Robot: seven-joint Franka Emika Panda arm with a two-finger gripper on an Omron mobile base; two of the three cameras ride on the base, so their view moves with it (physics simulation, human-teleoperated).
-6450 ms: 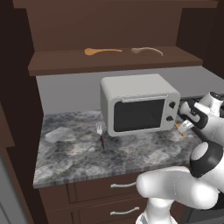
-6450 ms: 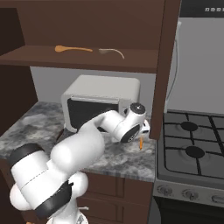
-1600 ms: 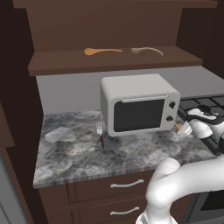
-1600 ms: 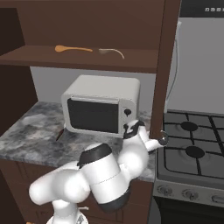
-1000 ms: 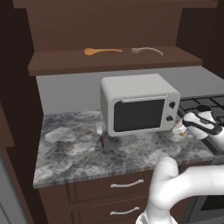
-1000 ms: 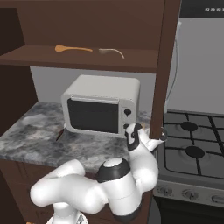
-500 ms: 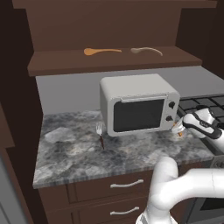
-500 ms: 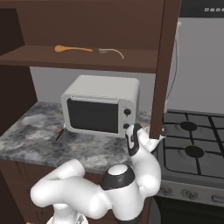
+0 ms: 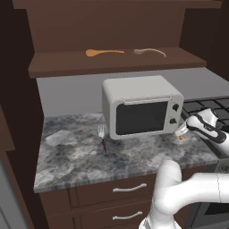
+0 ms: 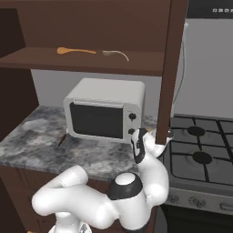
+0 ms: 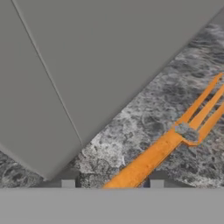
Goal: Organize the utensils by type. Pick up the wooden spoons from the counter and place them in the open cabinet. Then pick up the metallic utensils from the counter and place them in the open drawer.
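In the hand view my gripper (image 11: 112, 181) straddles the orange handle of a metallic utensil (image 11: 148, 159), which lies flat on the grey marbled counter (image 11: 144, 109). The jaws are half closed, with a gap still showing on the left side. From the left base view the gripper (image 9: 181, 132) sits low at the microwave's right front corner. The dark-handled fork (image 9: 103, 137) stands on the counter (image 9: 76, 161) left of the microwave. Both wooden spoons, the orange-tan one (image 9: 100, 53) and the pale one (image 9: 150, 52), lie on the cabinet shelf (image 9: 58, 67). The open drawer is out of view.
A white microwave (image 9: 141, 107) stands close on the gripper's left. A stove (image 10: 200, 150) adjoins the counter on the right. The cabinet's side panel (image 10: 170, 68) hangs in front of the hand in the right base view. Shut drawer fronts (image 9: 129, 190) run below the counter.
The jaws have narrowed from wide open to half closed around the orange handle. The hand has settled slightly lower by the microwave's corner. Fork and spoons have not moved.
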